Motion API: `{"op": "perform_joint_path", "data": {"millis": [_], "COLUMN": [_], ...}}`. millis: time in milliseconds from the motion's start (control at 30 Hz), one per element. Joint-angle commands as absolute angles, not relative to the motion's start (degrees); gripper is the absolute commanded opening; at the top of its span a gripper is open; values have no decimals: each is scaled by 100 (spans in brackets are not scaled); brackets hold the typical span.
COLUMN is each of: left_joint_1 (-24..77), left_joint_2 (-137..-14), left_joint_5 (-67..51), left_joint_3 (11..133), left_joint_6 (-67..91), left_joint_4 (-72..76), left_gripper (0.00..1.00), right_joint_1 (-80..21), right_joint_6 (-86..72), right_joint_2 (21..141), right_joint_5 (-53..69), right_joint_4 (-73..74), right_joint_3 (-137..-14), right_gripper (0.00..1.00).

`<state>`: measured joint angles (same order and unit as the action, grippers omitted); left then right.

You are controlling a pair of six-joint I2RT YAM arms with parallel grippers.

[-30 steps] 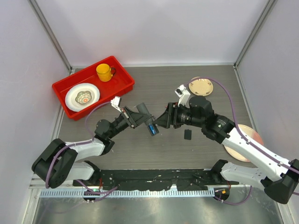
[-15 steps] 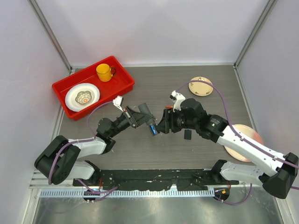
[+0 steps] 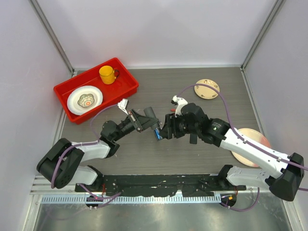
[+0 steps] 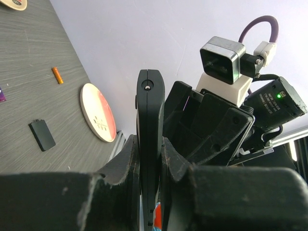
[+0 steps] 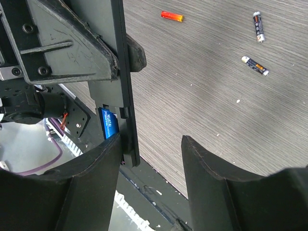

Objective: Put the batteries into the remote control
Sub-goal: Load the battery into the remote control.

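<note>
My left gripper (image 3: 153,124) is shut on the remote control (image 3: 155,128), a slim black bar held on edge above the table. In the left wrist view the remote (image 4: 150,106) stands edge-on between the fingers. A blue battery (image 5: 109,122) sits in the remote's (image 5: 122,82) open compartment. My right gripper (image 3: 166,131) is open and empty, its left finger (image 5: 96,163) right beside the remote's lower end. An orange-red battery (image 5: 172,16) and two dark silver batteries (image 5: 258,26) (image 5: 255,66) lie loose on the table.
A small black square piece (image 4: 42,134) lies on the table under my right arm. A red tray (image 3: 130,86) at back left holds a yellow mug (image 3: 108,74) and a white plate (image 3: 84,99). A round cream plate (image 3: 207,89) lies at the back, a reddish plate (image 3: 258,136) at right.
My right gripper has moved down and closed in on the remote's lower end. The left gripper has kept hold of the remote and barely moved.
</note>
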<state>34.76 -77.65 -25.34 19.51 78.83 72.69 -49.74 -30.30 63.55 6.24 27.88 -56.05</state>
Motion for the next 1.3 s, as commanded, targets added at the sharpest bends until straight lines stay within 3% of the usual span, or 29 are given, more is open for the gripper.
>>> {"op": "perform_joint_path", "data": {"millis": [0,1267], "left_joint_1": [3507,3524], "left_joint_2": [-7708,-7690], "left_joint_5": [-2584,-2531], "left_joint_3": [2215,2013], "left_joint_6": [7945,7805], "left_joint_4": [8859,8859], "left_gripper": [0,1], "right_joint_1": [-5115,-5203], "right_joint_6": [-2997,-2900], "right_joint_2": [6504,6100], "right_joint_5": [483,-360], "right_joint_4": [2628,3226], "right_joint_3": [-5766,-6179], "right_gripper": [58,61]}}
